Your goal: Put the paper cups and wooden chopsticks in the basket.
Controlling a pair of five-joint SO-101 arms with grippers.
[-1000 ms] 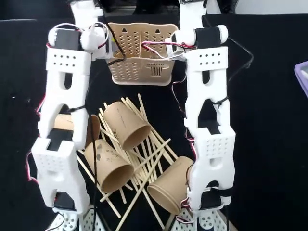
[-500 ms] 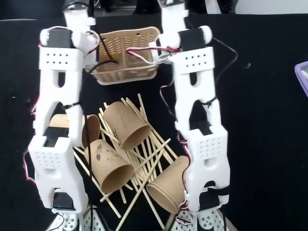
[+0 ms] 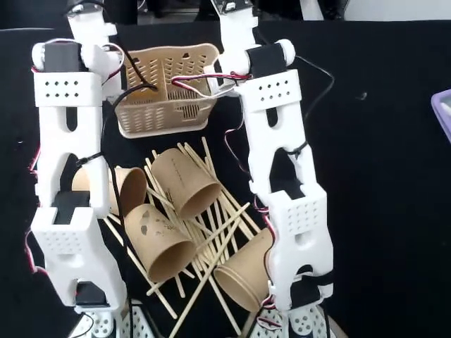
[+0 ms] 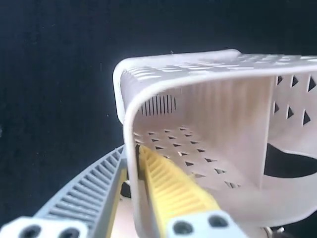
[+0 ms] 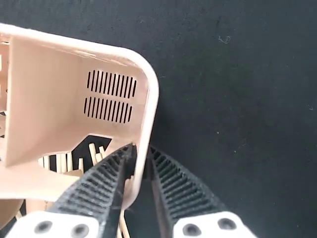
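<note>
the basket (image 3: 165,91) sits at 12 o'clock of the heap, tipped so that its open mouth shows from above. each arm holds one end of it. the left hand (image 4: 134,153) is narrowed on the rim wall at the basket's 9 o'clock end, one finger inside and one outside. the right hand (image 5: 141,151) pinches a rounded corner at the 3 o'clock end in the same way.

the basket looks like thin perforated plastic: light, a bit springy, and likely to flex or twist if one side leads. the wall just under the rim seems the right place to grip.

the paper cups (image 3: 184,182) lie on their sides on the dark surface (image 3: 380,176), toward 6 o'clock of the basket and tangled in the chopsticks (image 3: 224,220). they are probably very light and easily crushed, so a gentle pinch across one rim wall should suit. the chopsticks are stiff, thin and smooth. they cross each other and lie under the cups, so lifting one near its middle may drag its neighbours.
</note>
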